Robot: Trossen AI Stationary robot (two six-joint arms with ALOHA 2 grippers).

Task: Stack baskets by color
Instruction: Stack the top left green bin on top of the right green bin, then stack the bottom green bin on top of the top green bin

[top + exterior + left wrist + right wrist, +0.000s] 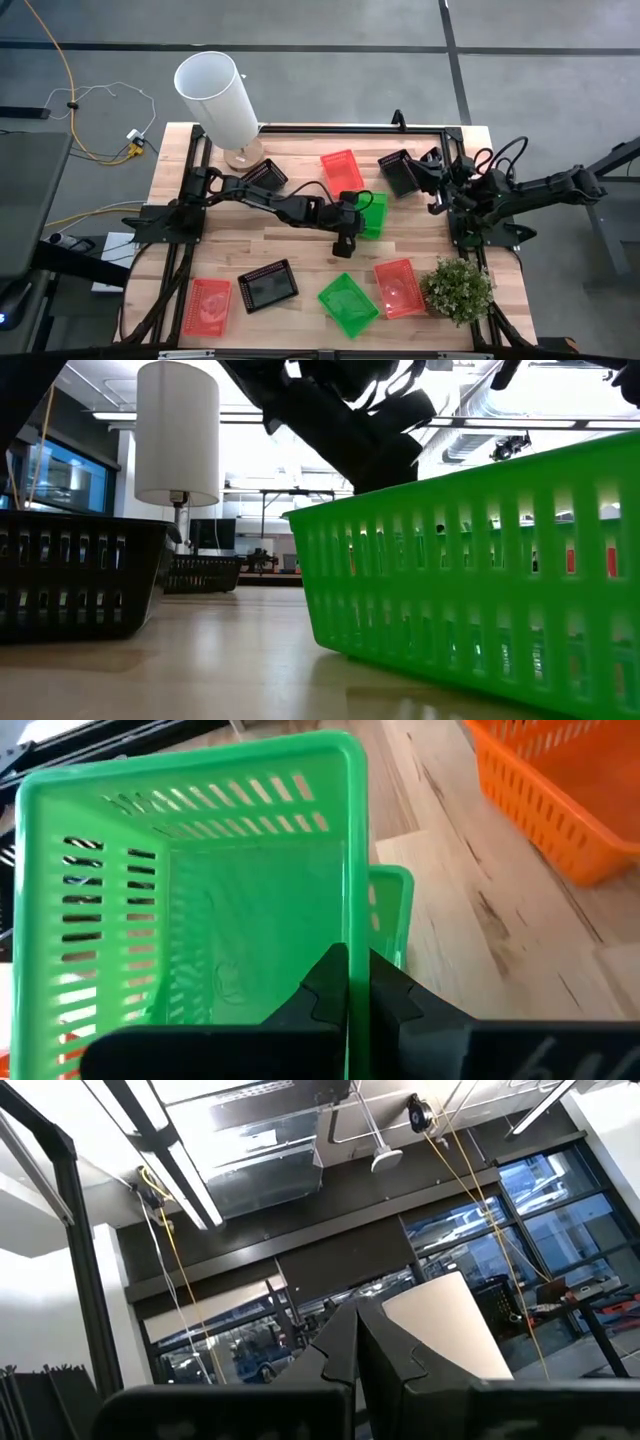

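High view, left end effector partly hiding green basket, 2nd beneath.

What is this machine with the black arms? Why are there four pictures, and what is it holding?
It is a robot with two dark arms working at a wooden table. One picture looks straight down from above. One looks across from table height. The other two come from little cameras on the arms' wrists.

On the table lie small plastic baskets in three colours, like the red basket and the black basket. There is also a tall white cylinder and a little plant.

The left arm's fingers are pinched shut on the rim of a green basket near the middle of the table. The right arm's fingers are shut too, hold nothing, and point up toward the ceiling at the table's right side.
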